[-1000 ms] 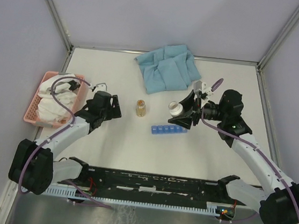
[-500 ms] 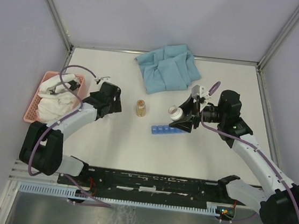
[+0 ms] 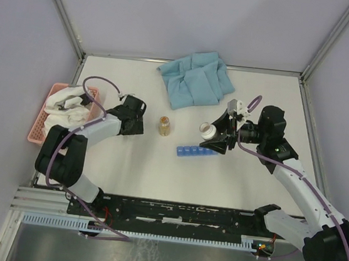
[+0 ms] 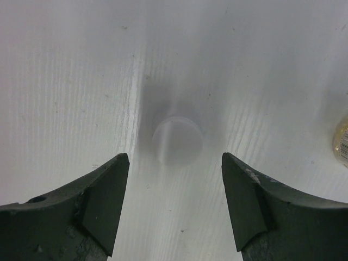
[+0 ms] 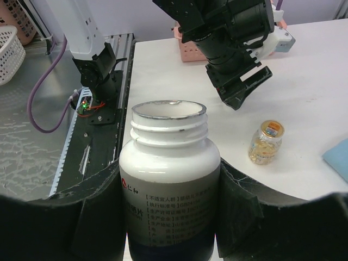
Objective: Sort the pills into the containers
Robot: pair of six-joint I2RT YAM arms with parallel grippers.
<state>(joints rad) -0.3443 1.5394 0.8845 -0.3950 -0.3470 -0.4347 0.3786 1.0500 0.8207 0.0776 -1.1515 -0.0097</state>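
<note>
Clamping a lidless white plastic pill bottle, the right gripper hangs just beyond the right end of the narrow bright-blue pill-organiser strip. Only the left wrist view shows a round white cap lying under the spread, empty jaws of the left gripper, well left of the strip.

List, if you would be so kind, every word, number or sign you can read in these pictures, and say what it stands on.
"仁和": on the white bottle, upper left of its label, in the right wrist view.
Boxed rows of Chinese print under it: too small to read reliably.
Sticker on the small amber bottle: blurred, unreadable.
Blue pill organiser: no legible marking from above.
</note>
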